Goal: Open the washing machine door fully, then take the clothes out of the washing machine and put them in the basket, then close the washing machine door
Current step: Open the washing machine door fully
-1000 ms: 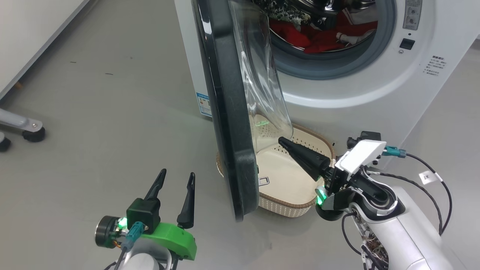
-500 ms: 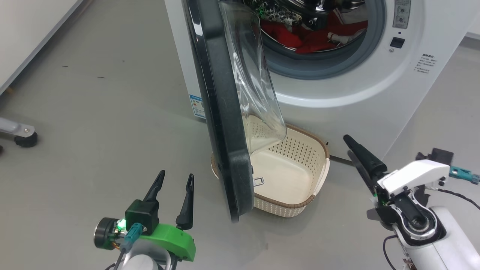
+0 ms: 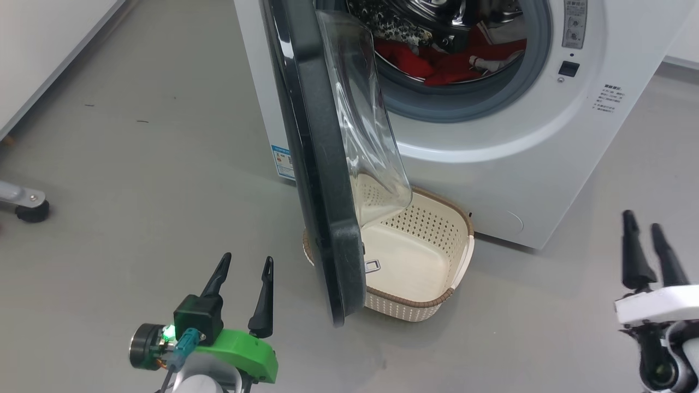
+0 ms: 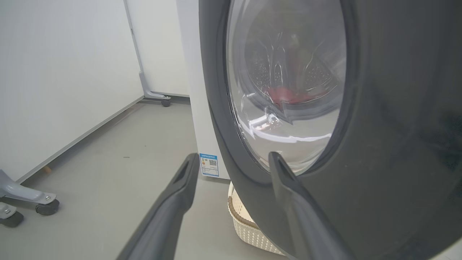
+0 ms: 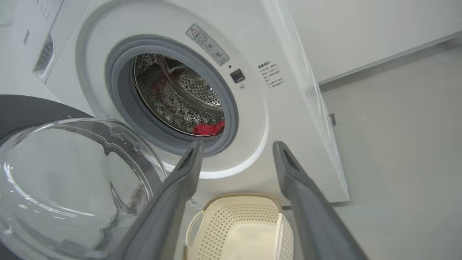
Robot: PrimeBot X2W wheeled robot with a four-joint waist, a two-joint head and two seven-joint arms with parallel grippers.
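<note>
The washing machine [image 3: 491, 158] stands with its black door [image 3: 314, 164] swung out, edge-on to the head view, glass bowl [image 3: 360, 120] bulging right. Red clothes [image 3: 437, 63] lie in the steel drum, also seen as clothes [image 5: 209, 128] in the right wrist view. The cream basket [image 3: 437, 297] sits empty on the floor below the opening, partly behind the door. My left gripper [image 3: 243, 267] is open, left of the door's lower edge. My right gripper [image 3: 644, 224] is open at the far right, away from the basket. The door [image 4: 379, 162] looms close in the left wrist view.
A castor leg [image 3: 24, 204] of some stand sits at the far left. A white wall panel [image 3: 33, 49] runs along the upper left. Grey floor lies open between my grippers and left of the door.
My right gripper has come away from above the basket and swung back to the far right, and it has opened. The head camera has shifted a little. The left arm has barely moved.
</note>
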